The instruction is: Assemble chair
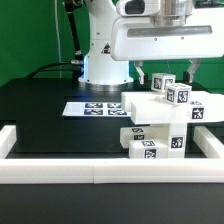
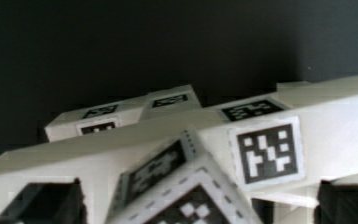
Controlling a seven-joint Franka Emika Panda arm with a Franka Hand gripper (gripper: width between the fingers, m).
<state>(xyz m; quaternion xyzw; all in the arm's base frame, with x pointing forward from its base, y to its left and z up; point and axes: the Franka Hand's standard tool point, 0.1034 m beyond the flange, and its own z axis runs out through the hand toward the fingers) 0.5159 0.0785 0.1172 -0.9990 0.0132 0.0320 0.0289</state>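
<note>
Chair (image 1: 165, 118) partly stacked, right of frame.
Several tagged blocks sat joined; more assembly seemingly remained. Gripper (image 1: 172, 62) finger spacing was wide.

The table (image 1: 40, 115) is black. The marker board (image 1: 92, 107) lies flat on it, far from the camera and near the robot base (image 1: 100, 68). White chair parts (image 1: 165, 120) with square tags stand stacked toward the exterior view's right. A long white border rail (image 1: 100, 173) runs along the near edge.
</note>
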